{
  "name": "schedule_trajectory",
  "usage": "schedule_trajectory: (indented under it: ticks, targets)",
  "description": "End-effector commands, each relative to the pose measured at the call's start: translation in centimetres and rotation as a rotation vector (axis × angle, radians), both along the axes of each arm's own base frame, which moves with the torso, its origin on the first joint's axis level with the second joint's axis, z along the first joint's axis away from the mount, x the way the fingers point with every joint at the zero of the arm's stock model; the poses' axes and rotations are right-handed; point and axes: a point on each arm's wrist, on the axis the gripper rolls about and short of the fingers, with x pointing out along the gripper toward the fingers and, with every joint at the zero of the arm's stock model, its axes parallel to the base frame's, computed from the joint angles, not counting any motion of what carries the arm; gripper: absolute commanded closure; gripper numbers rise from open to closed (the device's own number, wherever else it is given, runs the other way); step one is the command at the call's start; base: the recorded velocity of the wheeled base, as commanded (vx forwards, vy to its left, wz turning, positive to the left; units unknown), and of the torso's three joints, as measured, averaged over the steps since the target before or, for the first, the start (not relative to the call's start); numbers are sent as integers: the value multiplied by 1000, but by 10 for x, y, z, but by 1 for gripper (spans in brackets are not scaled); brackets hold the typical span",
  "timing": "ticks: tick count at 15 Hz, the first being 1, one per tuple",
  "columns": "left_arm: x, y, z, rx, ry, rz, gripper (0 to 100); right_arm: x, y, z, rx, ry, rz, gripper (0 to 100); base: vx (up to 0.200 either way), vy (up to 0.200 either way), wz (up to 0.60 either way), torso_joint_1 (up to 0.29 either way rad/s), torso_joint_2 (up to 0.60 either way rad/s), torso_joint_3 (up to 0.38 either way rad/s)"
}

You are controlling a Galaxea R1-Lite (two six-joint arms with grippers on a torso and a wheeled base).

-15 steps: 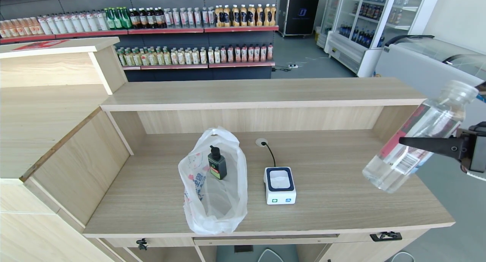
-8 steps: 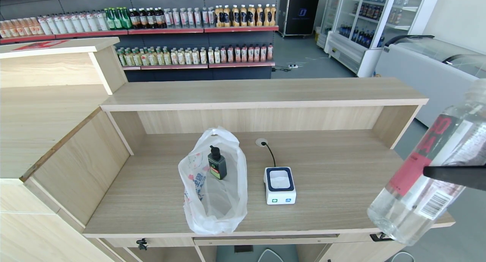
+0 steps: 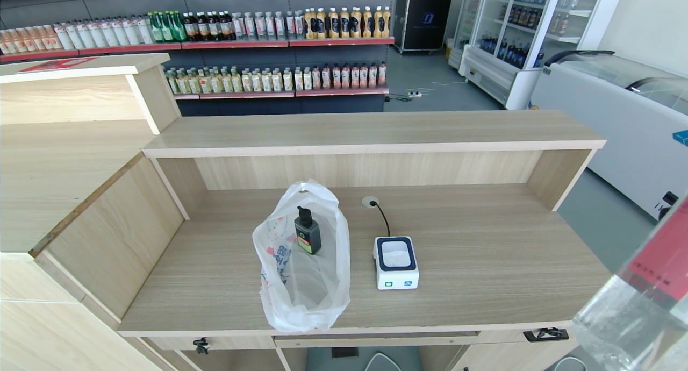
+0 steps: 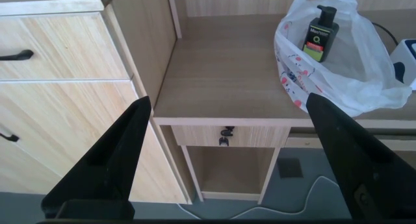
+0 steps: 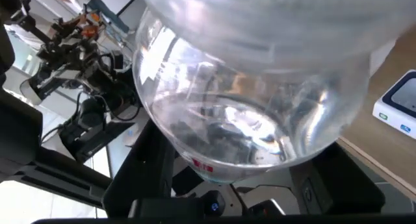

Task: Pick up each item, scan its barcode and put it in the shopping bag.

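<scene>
Bottle (image 3: 639, 306): clear plastic, red label, liquid inside. Held aloft and tilted off the counter's (image 3: 484, 263) right front corner, close under the head camera and well apart from the scanner (image 3: 396, 262). No barcode shows on the visible side.

Right gripper (image 5: 250, 172): clamped on the bottle, with a dark finger on either side of its body.

Left gripper (image 4: 227, 100): released, fingers spread wide, holding nothing. Hangs off the counter's left front edge, near the bag (image 4: 364, 81).

Scanner: white, dark-framed window facing up, cabled to a hole in the counter. Stands just beside the bag, on its right.

Bag: thin white plastic, printed, mouth open upward and walls slack.

Pump bottle (image 3: 307, 232): dark, upright inside the bag at its far end.

Step, as judged: bottle picked, scan and bagging not yet done.

Hazards, as judged:
- Slip: smooth round wall, liquid weight and tilted hold could let the bottle slide or turn between the fingers during a swing.
- Missed scan: the barcode could be turned away from the window, or hidden by a finger.
- Collision: a low pass may shove the scanner or snag its cable.
- Bagging: slack walls may fold shut or drag, and a drop at the far end could topple the pump bottle.
</scene>
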Motion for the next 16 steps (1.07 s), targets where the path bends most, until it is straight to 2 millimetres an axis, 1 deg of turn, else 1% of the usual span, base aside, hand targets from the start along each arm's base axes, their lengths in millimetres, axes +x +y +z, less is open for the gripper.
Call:
schedule_trajectory:
  ticks: [1,3,6,13,15,16]
  targets:
    - [0,0,0,0,0,1,0,-12,-1,2,12,-22,23,100,0,0,0,0,0,0]
    - [0,0,0,0,0,1,0,-21,-2,-4,4,-1,36,100,0,0,0,0,0,0]
    - [0,0,0,0,0,1,0,-22,-2,-5,-3,8,22,100,0,0,0,0,0,0]
    - [0,0,0,0,0,1,0,-20,-2,-4,-5,8,15,100,0,0,0,0,0,0]
    - [0,0,0,0,0,1,0,-16,-1,-4,-10,2,2,100,0,0,0,0,0,0]
    - [0,0,0,0,0,1,0,-11,-1,-5,-37,-23,-53,100,0,0,0,0,0,0]
